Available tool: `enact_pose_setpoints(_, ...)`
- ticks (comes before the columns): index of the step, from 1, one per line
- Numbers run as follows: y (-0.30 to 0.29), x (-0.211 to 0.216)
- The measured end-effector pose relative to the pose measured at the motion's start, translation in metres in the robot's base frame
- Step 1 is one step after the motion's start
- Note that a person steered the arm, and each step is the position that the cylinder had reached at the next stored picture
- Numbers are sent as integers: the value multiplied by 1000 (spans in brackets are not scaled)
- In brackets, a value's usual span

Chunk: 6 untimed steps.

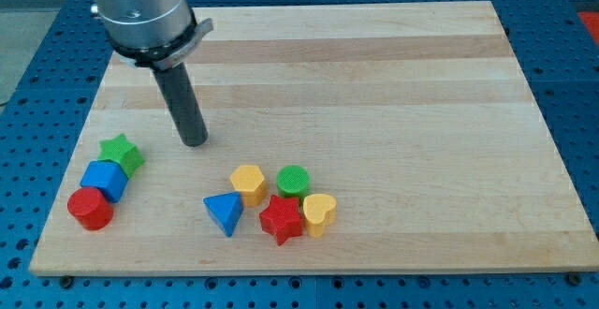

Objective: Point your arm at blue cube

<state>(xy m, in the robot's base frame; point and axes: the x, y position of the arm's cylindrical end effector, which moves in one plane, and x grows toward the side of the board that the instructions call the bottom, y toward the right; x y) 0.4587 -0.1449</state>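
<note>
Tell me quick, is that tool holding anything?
No: my tip is a bare rod, holding nothing, resting on the board up and right of the blue cube, touching no block.

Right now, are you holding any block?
No. My tip is bare, touching nothing, up and to the view's right of the green star and blue cube.

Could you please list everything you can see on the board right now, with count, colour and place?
star: one, green, view's left, touching the cube
blue cube: one, blue, between green star and cylinder
cylinder: one, red, bottom left
triangular block: one, blue, bottom centre
hexagonal block: one, yellow, centre cluster
round block: one, green, centre cluster
red star: one, red, bottom centre
heart: one, yellow, right of red star
board: one, wooden
my tip: one, dark, up-right of the green star, touching nothing
</note>
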Motion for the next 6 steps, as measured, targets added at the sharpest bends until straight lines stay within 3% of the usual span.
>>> enact_pose_setpoints(4, 12, -31)
enact_pose_setpoints(5, 68, -33)
enact_pose_setpoints(6, 180, 0)
